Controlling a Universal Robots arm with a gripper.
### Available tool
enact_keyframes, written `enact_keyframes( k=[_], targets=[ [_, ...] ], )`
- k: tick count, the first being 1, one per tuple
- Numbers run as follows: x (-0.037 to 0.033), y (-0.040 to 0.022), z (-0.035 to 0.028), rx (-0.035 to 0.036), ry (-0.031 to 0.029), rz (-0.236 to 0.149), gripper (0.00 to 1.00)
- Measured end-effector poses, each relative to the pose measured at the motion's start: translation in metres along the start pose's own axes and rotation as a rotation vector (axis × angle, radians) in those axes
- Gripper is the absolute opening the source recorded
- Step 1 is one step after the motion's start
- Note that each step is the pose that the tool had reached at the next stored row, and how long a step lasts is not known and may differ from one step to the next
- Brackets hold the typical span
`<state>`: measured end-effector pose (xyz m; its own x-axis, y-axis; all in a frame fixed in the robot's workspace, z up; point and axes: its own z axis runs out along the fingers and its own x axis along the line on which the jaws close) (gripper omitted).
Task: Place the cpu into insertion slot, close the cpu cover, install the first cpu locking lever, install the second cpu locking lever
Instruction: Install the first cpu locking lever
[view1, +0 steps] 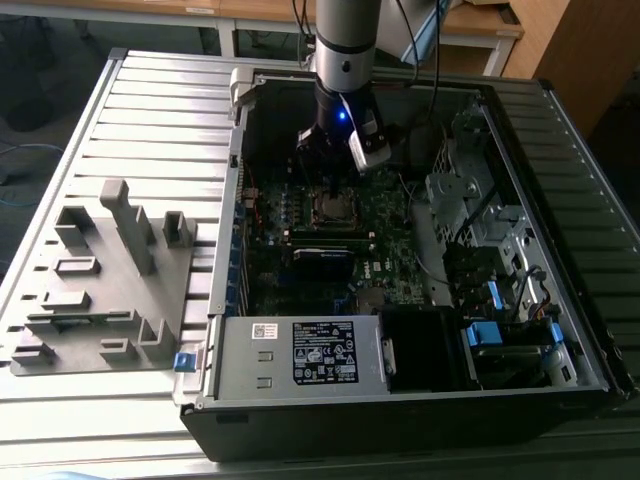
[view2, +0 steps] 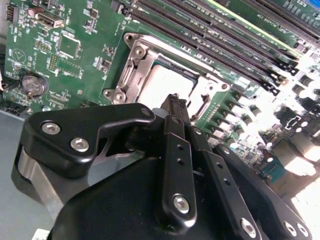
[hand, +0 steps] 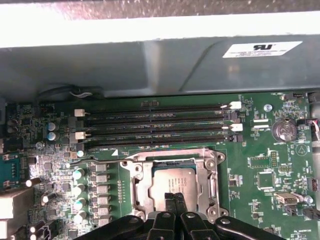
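Metal box: nearest you in the exterior view, a grey metal box (view1: 300, 355) with a label sits at the near end of the open computer case (view1: 400, 425).
Tray: on the exterior view's left, a grey moulded tray (view1: 100, 290) lies on the slatted table (view1: 150, 110), just beside the case.
Board: the green board (view1: 300, 270) covers the case floor. The long black memory slots (hand: 155, 125) lie between the metal box and the socket.
Cpu: your cpu (hand: 175, 181) lies flat in the insertion slot (hand: 165, 165), its grey top showing.
Cover: the cpu cover (hand: 212, 175) lies down flat around the cpu, which shows through its window.
Rod: a thin metal rod (hand: 97, 161) runs along the board from one corner of the socket. You cannot tell from here whether it is latched.
Gripper: your gripper (hand: 175, 200) hangs right over the socket. Its fingers (hand: 170, 202) are pressed together with nothing between them, tips over the cpu's edge. Whether they touch it cannot be told.
Battery: a coin battery (hand: 284, 130) sits on the board well apart from the socket.
Arm: the arm (view1: 345, 40) comes down from the far side, with a white block (view1: 365, 150) on its wrist.
Desk: a wooden desk (view1: 470, 25) stands beyond the table.
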<state>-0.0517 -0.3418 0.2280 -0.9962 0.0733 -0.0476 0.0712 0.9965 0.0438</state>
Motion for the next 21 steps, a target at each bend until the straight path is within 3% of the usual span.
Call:
enact_keyframes(
  k=[6, 14, 21],
  targets=[
    [0.0002, 0.0000, -0.0004, 0.0000, 0.0001, 0.000, 0.11],
    [0.0129, -0.0009, -0.0009, 0.0000, 0.0000, 0.000, 0.11],
    [0.0128, -0.0007, -0.0066, 0.0001, 0.0001, 0.000, 0.11]
  ],
)
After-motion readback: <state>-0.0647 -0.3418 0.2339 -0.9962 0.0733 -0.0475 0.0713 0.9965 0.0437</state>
